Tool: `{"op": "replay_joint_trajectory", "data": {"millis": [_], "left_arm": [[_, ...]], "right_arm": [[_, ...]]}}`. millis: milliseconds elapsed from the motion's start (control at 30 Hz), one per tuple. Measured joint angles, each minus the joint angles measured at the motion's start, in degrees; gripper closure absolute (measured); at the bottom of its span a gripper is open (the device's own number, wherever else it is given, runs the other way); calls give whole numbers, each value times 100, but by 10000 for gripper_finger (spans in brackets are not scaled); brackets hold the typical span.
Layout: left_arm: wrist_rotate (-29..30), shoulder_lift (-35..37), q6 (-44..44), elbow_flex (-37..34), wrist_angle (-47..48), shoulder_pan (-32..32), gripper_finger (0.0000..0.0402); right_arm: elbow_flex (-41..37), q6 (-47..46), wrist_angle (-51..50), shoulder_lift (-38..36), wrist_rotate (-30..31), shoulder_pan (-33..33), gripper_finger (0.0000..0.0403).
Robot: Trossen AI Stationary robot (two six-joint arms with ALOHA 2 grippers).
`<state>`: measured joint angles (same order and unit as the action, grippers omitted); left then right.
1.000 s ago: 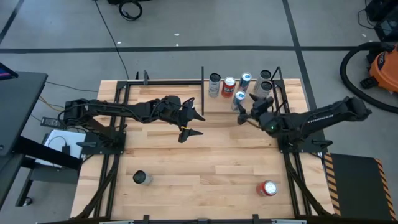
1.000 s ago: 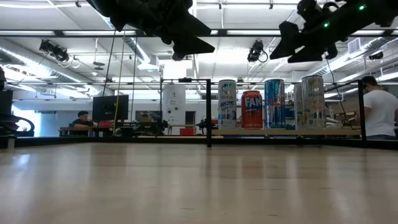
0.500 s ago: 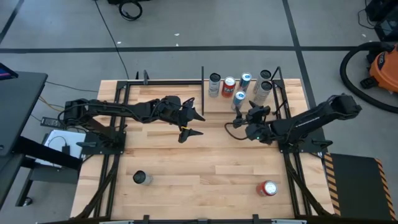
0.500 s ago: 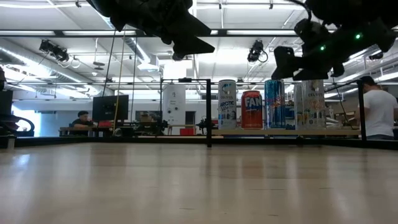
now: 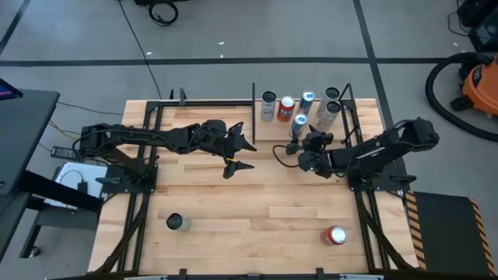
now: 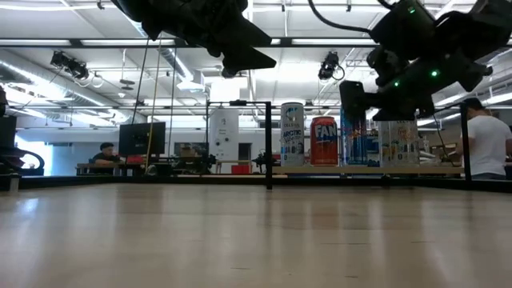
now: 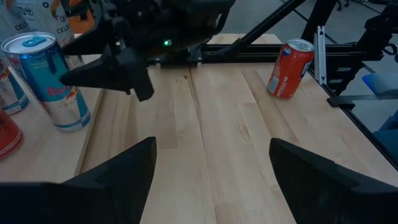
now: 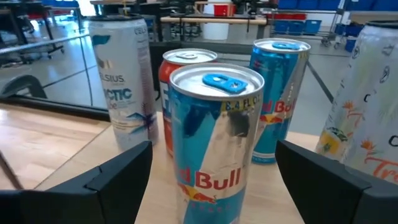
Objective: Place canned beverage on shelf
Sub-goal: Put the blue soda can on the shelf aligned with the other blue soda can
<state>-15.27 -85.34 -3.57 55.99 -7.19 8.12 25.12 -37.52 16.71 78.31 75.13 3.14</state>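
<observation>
Pale shelf [image 5: 274, 131] at table's far edge, six upright cans [image 5: 299, 123] aboard.

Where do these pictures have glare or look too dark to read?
Low view: bright ceiling lights backlight both arms into silhouettes, and the tabletop shows a pale sheen. Right wrist view: sharp on the nearest blue can, with reflections on its lid. High view: evenly lit, soft shadows.

The floor [image 5: 233, 39] around the table [image 5: 233, 202] was grey with dark lines across it. An orange and black vacuum cleaner [image 5: 475, 78] stood at one side. Far behind, long ceiling lights [image 6: 96, 60] shone, and a person in a white shirt [image 6: 488, 144] stood there.
</observation>
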Motion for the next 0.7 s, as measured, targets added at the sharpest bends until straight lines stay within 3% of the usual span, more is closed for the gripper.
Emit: {"op": "replay_joint_trajectory", "data": {"millis": [233, 467, 700], "left_arm": [[1, 0, 0, 0, -2, 0, 88], [-1, 0, -2, 0, 3, 0, 88], [-1, 0, -2, 0, 20, 0, 88]], "right_arm": [[-2, -2, 213, 128, -396, -354, 54], [-2, 4, 205, 122, -424, -462, 61], [-2, 13, 144, 122, -319, -510, 119]]}}
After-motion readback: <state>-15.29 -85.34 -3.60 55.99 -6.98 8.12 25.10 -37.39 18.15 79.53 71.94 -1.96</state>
